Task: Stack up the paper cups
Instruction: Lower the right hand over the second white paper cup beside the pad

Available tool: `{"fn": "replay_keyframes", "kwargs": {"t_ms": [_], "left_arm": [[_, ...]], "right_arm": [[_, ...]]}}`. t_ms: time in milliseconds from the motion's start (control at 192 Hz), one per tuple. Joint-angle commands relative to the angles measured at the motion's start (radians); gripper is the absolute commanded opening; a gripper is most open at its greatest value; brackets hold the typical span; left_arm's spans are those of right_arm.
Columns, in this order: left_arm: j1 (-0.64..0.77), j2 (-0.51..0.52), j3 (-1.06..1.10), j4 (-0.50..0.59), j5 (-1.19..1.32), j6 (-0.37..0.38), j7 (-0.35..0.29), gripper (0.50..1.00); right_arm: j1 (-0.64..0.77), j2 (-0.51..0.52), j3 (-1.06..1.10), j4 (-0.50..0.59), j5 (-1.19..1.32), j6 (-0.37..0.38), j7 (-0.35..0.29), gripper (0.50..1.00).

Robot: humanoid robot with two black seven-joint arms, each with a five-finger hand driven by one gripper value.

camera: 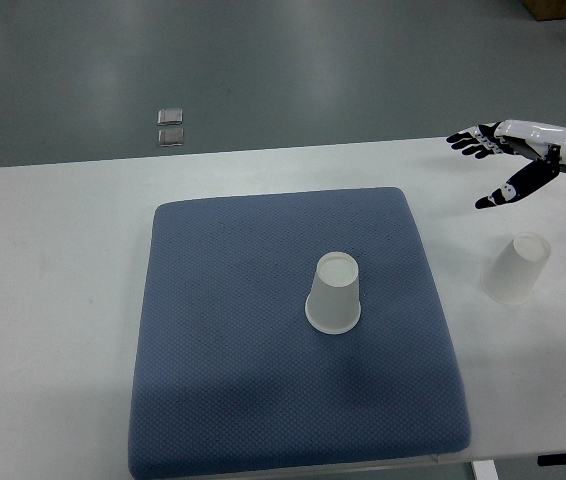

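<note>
On mat [223, 330]: cup [334, 292] inverted, axis vertical.

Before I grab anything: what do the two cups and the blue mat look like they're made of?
Cup on the mat: likely paper, matte white, upside down with a rimmed base. Cup on the table: same look, apparently paper too. Mat: seemingly soft fabric or foam, a fine dotted weave with no shine.

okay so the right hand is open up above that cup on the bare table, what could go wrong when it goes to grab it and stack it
1. The cup on the table stands upside down, tapering upward, so the right hand might slip off it or tip it.
2. Thin paper may crush under a tight grip.
3. The cup on the blue mat sits on a soft surface and could shift or topple during stacking.
</note>
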Motion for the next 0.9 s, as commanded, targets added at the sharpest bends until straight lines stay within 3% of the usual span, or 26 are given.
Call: {"fn": "replay_keyframes", "kwargs": {"t_ms": [0,135,260,613,894], "left_arm": [[0.000,0.000,0.000,0.000,0.000,0.000,0.000,1.000],[0.000,0.000,0.000,0.000,0.000,0.000,0.000,1.000],[0.000,0.000,0.000,0.000,0.000,0.000,0.000,1.000],[0.000,0.000,0.000,0.000,0.000,0.000,0.000,1.000],[0.000,0.000,0.000,0.000,0.000,0.000,0.000,1.000]], "right_arm": [[0.001,-0.032,-0.024,0.032,-0.080,-0.005,0.038,0.924],[0.001,-0.061,-0.041,0.047,-0.203,-0.020,0.057,0.924],[0.001,-0.075,-0.106,0.047,-0.315,-0.092,0.057,0.924],[-0.007,-0.069,-0.161,0.044,-0.370,-0.123,0.057,0.924],[-0.028,-0.046,-0.224,0.003,-0.369,-0.218,0.023,0.924]]}}
